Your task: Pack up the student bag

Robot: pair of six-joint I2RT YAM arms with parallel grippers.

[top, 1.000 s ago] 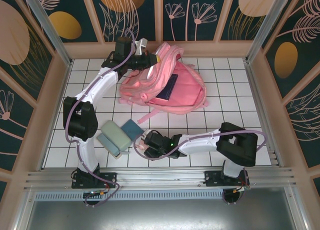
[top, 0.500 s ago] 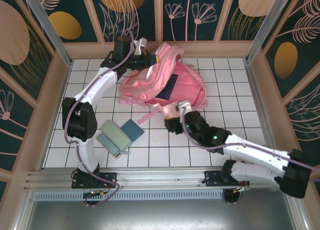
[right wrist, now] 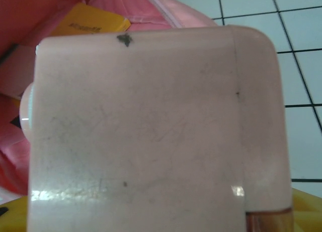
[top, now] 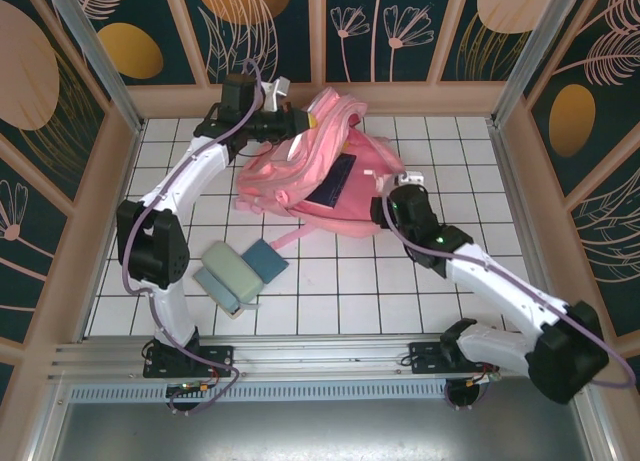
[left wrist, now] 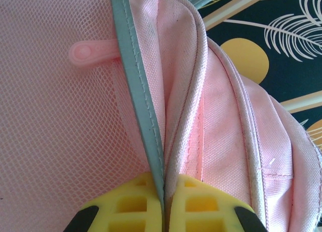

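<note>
Right hand (top: 398,196), grasping pale pink case (right wrist: 151,131), has swung from 6 o'clock to 3 o'clock edge of student bag (top: 350,181), which lies at 12 o'clock on table (top: 480,281). Left hand (left wrist: 164,207) clenched on its rim. Insertion likely next.

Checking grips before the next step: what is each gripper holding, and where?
The left gripper pinches the student bag by a grey-trimmed fabric edge. The right gripper holds a pale pink box; where on it cannot be told.
</note>
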